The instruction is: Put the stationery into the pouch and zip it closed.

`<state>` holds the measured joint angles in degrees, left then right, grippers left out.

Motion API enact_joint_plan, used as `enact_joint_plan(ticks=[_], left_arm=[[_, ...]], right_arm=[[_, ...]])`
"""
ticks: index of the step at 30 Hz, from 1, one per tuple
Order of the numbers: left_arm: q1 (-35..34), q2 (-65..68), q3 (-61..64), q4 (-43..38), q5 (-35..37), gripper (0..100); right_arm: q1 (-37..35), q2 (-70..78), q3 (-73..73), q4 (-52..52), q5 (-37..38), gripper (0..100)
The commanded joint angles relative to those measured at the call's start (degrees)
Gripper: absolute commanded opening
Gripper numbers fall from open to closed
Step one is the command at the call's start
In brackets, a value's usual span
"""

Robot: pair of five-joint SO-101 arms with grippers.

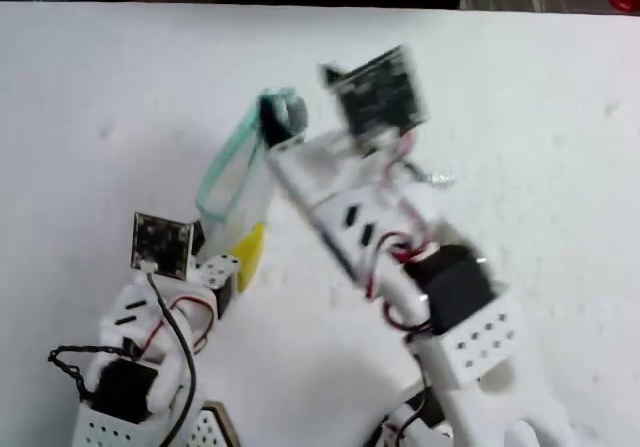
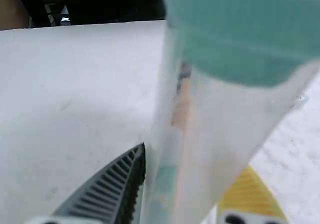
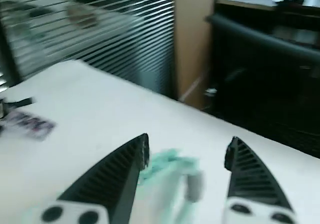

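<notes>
The pouch [image 1: 232, 172] is clear plastic with a teal zip edge [image 1: 222, 162] and stands tilted near the table's middle. My left gripper [image 1: 240, 257] is shut on its near end; in the left wrist view the pouch [image 2: 215, 114] is pinched between the grey finger [image 2: 112, 194] and the yellow finger [image 2: 250, 196]. Blurred stationery [image 2: 181, 96] shows through its wall. My right gripper [image 1: 282, 119] is at the pouch's far end. In the right wrist view it [image 3: 187, 141] stands open, with the teal zip edge [image 3: 162, 166] and a grey zip pull [image 3: 193, 185] between its fingers, untouched.
The white table [image 1: 520, 117] has free room on both sides of the arms. Its far edge [image 1: 300, 5] borders a dark area. In the right wrist view a small printed card [image 3: 31, 123] and a dark clip [image 3: 17, 103] lie farther off on the table.
</notes>
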<state>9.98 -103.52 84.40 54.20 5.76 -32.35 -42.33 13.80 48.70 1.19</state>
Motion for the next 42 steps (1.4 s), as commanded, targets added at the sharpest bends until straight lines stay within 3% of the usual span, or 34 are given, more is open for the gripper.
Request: enact_joint_plan(ticks=[1,3,9,19,33,42], left_arm=[[-0.2,-0.4,-1.8,-1.3,0.6,24],[-0.2,-0.4,-1.8,-1.3,0.6,24],[-0.2,-0.4,-1.8,-1.2,0.6,24],[-0.2,-0.4,-1.8,-1.1,0.6,24],[-0.2,-0.4,-1.8,-1.1,0.6,24],[-0.2,-0.4,-1.8,-1.1,0.6,24]], right_arm=[[10.5,0.6,-3.3,3.6,-0.5,22.3],[16.1,2.7,-2.5,6.2,-2.1,22.3],[29.4,18.1,-1.3,8.7,-20.9,22.3],[31.7,45.3,-1.8,8.0,-36.3,22.3],[33.6,55.6,-1.9,-3.1,-37.7,22.3],[34.9,69.1,-14.3,0.8,-37.4,22.3]])
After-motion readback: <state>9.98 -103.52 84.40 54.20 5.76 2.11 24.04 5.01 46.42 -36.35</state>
